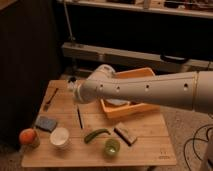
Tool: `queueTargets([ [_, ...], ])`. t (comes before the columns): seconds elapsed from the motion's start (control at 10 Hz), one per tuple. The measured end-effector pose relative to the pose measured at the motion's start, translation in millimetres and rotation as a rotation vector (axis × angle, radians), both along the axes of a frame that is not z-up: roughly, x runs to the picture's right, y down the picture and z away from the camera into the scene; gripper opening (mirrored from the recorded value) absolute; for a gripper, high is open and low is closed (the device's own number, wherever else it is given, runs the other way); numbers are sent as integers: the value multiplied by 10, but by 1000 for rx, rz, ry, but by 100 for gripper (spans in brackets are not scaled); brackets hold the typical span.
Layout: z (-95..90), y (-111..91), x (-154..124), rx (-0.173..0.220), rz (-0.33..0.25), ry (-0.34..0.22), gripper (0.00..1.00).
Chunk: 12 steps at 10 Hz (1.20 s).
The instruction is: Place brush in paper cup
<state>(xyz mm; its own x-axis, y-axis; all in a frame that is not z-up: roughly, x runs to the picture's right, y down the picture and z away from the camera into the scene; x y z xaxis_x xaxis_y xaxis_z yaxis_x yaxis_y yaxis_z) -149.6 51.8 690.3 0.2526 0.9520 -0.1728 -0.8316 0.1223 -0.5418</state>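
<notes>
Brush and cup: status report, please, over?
Gripper over wooden table, back-left part. Long thin brush near gripper, can't tell if held; not in white paper cup. Nothing between them.

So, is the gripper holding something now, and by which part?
It cannot be told. The gripper is near the far end of the brush; the arm hides whether they touch.

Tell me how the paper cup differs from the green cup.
The paper cup is white; the green cup is green. The paper cup looks wider than the green cup. The paper cup stands front left on the table, the green cup front centre. Both stand upright and open. The gripper is over the table's back left, away from both.
</notes>
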Motion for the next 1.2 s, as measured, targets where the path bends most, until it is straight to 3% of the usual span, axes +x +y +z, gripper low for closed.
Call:
queueTargets([
  [0.2, -40, 64, -307, 14, -24, -58, 0],
  [0.4, -132, 199, -718, 31, -91, -150, 0],
  [0.6, -211, 275, -842, 25, -124, -231, 0],
  [0.9, -275, 303, -957, 15, -126, -322, 0],
  [1.2, -273, 307, -1072, 19, -137, -354, 0],
])
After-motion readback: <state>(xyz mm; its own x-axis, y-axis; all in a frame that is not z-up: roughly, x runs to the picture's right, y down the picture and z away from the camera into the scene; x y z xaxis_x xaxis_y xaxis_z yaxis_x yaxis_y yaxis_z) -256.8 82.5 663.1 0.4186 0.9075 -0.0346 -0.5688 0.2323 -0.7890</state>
